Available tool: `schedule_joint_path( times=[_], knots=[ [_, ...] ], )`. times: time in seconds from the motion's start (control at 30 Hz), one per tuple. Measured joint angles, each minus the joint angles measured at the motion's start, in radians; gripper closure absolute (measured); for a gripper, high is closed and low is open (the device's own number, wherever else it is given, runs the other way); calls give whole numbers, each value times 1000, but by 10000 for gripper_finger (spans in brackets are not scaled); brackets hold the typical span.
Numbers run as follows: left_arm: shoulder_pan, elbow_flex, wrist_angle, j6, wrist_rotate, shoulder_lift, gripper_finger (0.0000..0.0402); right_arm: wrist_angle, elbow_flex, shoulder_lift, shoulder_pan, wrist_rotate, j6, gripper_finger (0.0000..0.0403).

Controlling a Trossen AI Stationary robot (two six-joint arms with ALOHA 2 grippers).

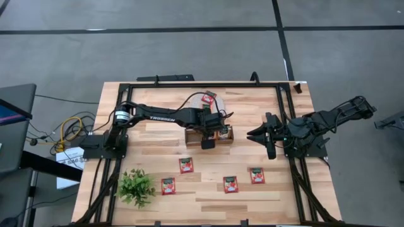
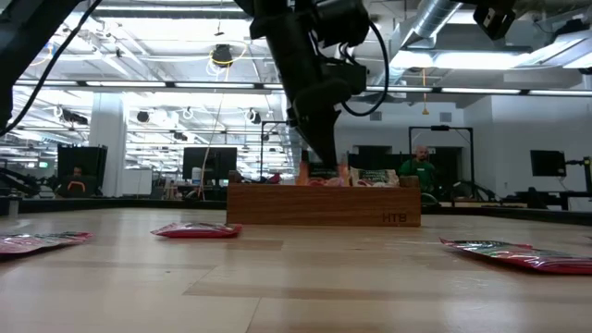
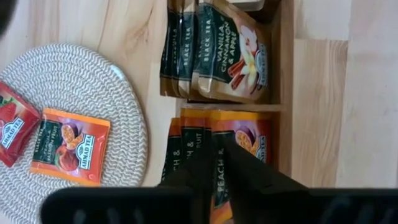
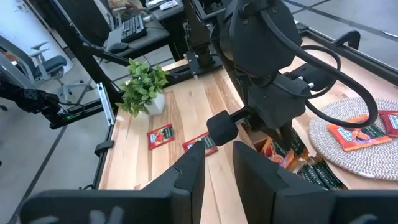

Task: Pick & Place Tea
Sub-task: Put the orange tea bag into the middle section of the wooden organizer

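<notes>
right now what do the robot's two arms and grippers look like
Both arms are dark, near-black jointed links. The left arm carries white TROSSEN lettering on its long link, a silver band near its shoulder, and black cables looping along it to the wrist. The left gripper has two flat, dark, tapering fingers. The right arm is the same black build, and the right gripper has two matte black fingers with squared tips.

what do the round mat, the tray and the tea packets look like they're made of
Round mat: looks like pale woven cord or rope, with coiled ridges showing, matte.
Tray: seemingly wood, brown with visible grain and a small stamped mark, satin finish.
Tea packets: probably printed foil or coated paper; flat, with crimped edges and a slight sheen. Which of the two is hard to tell.
</notes>
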Motion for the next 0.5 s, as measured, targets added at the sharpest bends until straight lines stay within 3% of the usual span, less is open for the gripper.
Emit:
schedule_joint_path(
  times=[0.3,0.5],
  knots=[
    [0,29,-57,-4,1,0,270,0,0,0,0,0,0,328],
    [0,139,-174,-38,3,-3,244,0,0,0,0,0,0,328]
  ],
)
